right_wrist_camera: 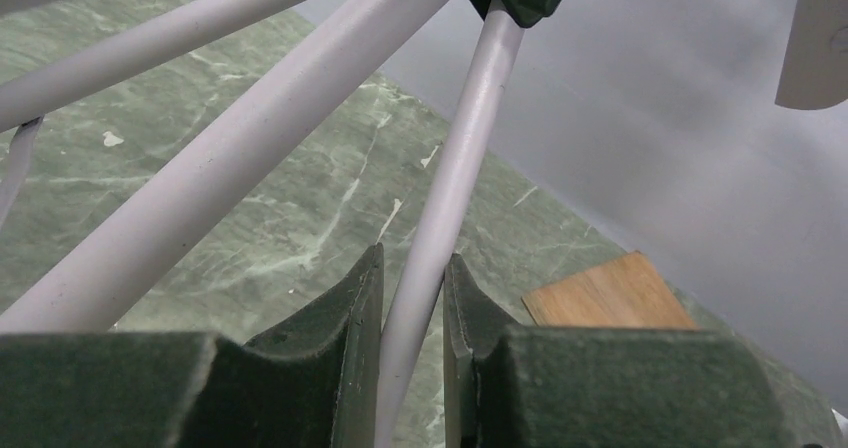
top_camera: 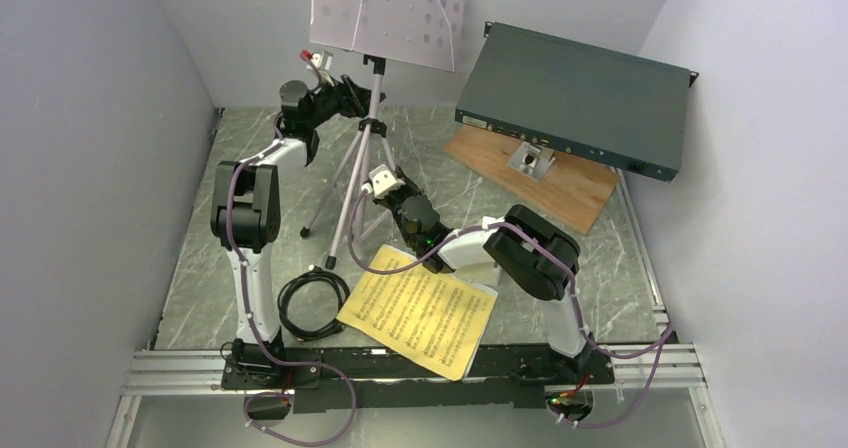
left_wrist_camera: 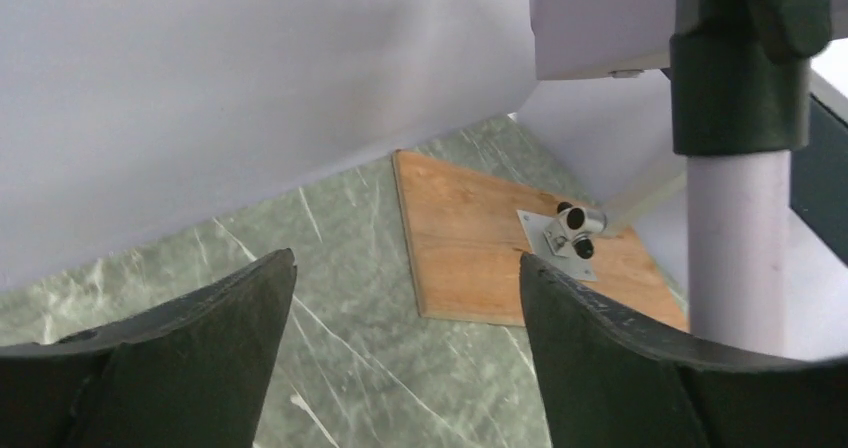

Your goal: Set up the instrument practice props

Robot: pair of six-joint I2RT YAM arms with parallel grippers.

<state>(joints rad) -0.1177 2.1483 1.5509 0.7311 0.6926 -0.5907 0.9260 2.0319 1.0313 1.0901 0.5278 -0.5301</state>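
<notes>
Left gripper [top_camera: 347,90] is hovering high beside the upper pole of the music stand [top_camera: 388,13], fingers [left_wrist_camera: 200,348] spread wide and gripping nothing. In the left wrist view the pole is sitting just outside one finger. Coiled black cable [top_camera: 312,305] is lying on the bench [top_camera: 200,288] near the left arm's base. The stand is standing upright on its tripod, back centre. Right gripper [right_wrist_camera: 412,298] is pinching one tripod leg [right_wrist_camera: 440,218]. Sheet-music pages [top_camera: 420,313] are lying flat at the near edge. Dark-green box [top_camera: 575,98] is sitting tilted at far right, above a wooden board [top_camera: 575,198].
</notes>
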